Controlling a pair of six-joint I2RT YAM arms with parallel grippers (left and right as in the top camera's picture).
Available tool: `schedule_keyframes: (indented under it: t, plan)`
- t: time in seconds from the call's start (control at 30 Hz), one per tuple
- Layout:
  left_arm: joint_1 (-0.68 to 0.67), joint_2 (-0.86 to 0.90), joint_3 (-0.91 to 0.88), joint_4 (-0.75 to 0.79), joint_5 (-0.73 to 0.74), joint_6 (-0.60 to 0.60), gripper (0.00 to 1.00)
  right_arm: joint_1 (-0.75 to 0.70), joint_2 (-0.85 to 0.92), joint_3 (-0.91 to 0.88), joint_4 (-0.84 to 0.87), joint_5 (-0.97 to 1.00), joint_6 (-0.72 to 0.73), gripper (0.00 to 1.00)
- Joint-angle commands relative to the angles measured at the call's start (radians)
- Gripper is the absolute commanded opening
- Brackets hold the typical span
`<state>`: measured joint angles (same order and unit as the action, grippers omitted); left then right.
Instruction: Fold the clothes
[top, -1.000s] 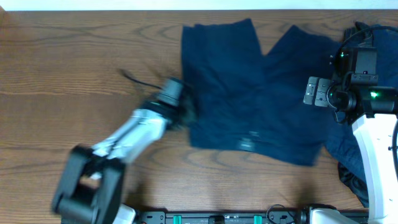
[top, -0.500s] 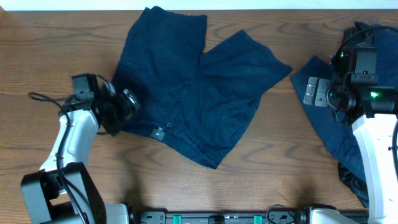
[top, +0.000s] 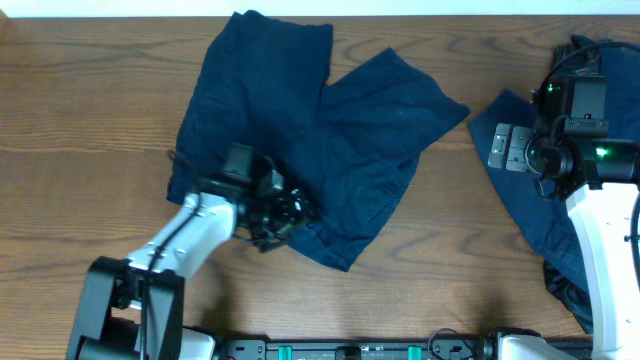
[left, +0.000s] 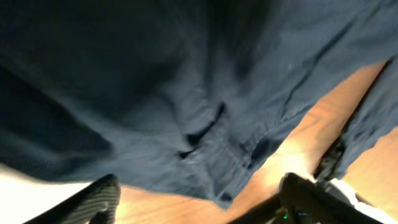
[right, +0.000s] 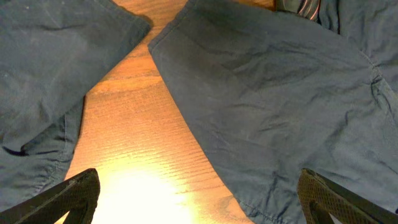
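One of the clothes, a dark navy pair of shorts (top: 310, 130), lies spread at the table's centre-left, its two legs pointing up and to the right. My left gripper (top: 285, 212) is low over its near hem, open; in the left wrist view the gripper (left: 199, 208) has bare wood between its fingers and the hem (left: 211, 168) just beyond them. A second navy garment (top: 520, 215) lies at the right. My right gripper (top: 505, 148) hovers open over its left edge; in the right wrist view the gripper (right: 199, 199) spans that edge (right: 280, 93) and bare wood.
More dark cloth is bunched at the right edge of the wooden table (top: 90, 100), near the right arm's base (top: 565, 290) and at the far right corner (top: 605, 50). A strip of bare wood (right: 130, 124) separates the two garments.
The left gripper dragged the shorts leftwards, turning them, then let go and opened. It has since moved from their left edge to their near hem. The right arm has not moved.
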<state>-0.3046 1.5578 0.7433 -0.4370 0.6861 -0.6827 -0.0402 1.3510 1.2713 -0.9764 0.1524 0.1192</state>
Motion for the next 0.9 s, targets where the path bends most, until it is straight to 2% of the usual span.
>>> schedule_keyframes:
  t: [0.0, 0.07, 0.17, 0.4, 0.43, 0.47, 0.53, 0.63, 0.73, 0.8, 0.87]
  plan:
    - [-0.105, -0.002, -0.045, 0.086, -0.071, -0.217, 0.67, -0.007, -0.011, 0.004, -0.002, 0.001, 0.007, 0.99]
    - [-0.155, -0.002, -0.058, 0.167, -0.077, -0.248, 0.61, -0.007, -0.011, 0.004, -0.004, 0.001, 0.007, 0.99]
    - [-0.225, -0.002, -0.061, 0.241, -0.098, -0.293, 0.61, -0.007, -0.011, 0.004, -0.004, 0.001, 0.007, 0.99]
    - [-0.333, 0.008, -0.066, 0.235, -0.181, -0.416, 0.61, -0.007, -0.011, 0.004, -0.005, 0.001, 0.007, 0.99]
    - [-0.343, 0.008, -0.066, 0.235, -0.183, -0.416, 0.57, -0.007, -0.011, 0.004, -0.005, 0.001, 0.007, 0.99]
    - [-0.347, 0.008, -0.066, 0.236, -0.184, -0.416, 0.43, -0.007, -0.011, 0.004, -0.005, 0.001, 0.007, 0.99]
    - [-0.348, 0.008, -0.066, 0.233, -0.192, -0.414, 0.06, -0.007, -0.011, 0.004, -0.005, 0.001, 0.007, 0.99]
    - [-0.346, 0.008, -0.066, 0.201, -0.211, -0.38, 0.06, -0.007, -0.011, 0.004, -0.005, 0.001, 0.007, 0.99]
    - [-0.33, -0.014, -0.065, 0.06, -0.165, -0.271, 0.06, -0.007, -0.011, 0.004, -0.011, 0.0, -0.005, 0.99]
    - [-0.298, -0.057, -0.063, -0.137, -0.159, -0.171, 0.06, -0.007, -0.01, 0.004, -0.019, -0.01, -0.019, 0.98]
    - [-0.25, -0.116, -0.063, -0.343, -0.241, -0.095, 0.06, -0.007, -0.001, 0.004, -0.02, -0.095, -0.07, 0.97]
